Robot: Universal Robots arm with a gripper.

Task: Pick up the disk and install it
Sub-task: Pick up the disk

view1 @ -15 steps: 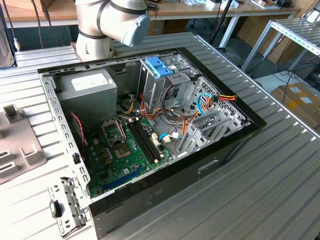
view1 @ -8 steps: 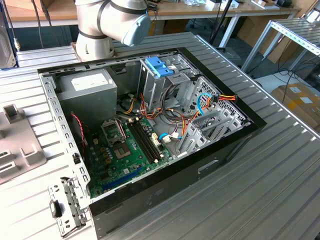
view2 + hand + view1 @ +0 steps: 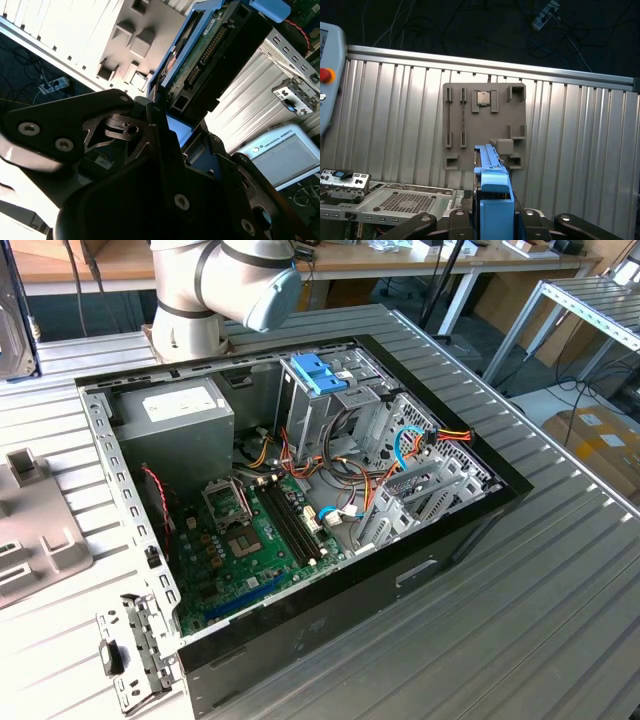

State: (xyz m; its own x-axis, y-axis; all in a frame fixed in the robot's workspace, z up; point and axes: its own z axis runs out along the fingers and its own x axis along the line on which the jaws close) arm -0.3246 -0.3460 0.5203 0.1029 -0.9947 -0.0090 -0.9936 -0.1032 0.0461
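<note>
Right, gripper (image 3: 492, 224) is pinched on the disk (image 3: 492, 187), a jaw on either side of its near end, and the disk hangs in the air over the ribbed table (image 3: 395, 115). It juts straight out ahead of the hand, long axis running away from the palm. It is turned on edge, so the first wrist view looks down its thin blue side.

In the second wrist view the bare board (image 3: 197, 60) and connector row show between the blue rails (image 3: 175, 52).

I judge it stiff and dense for its size, and no friend of knocks. The rails are smooth plastic that may flex or slip, so I want my hold on the hard side edges and well off that board.

Beyond the disk's far end the grey tray (image 3: 485, 120) lies flat on the table, and the case (image 3: 395, 202) sits close beside the hand.
</note>
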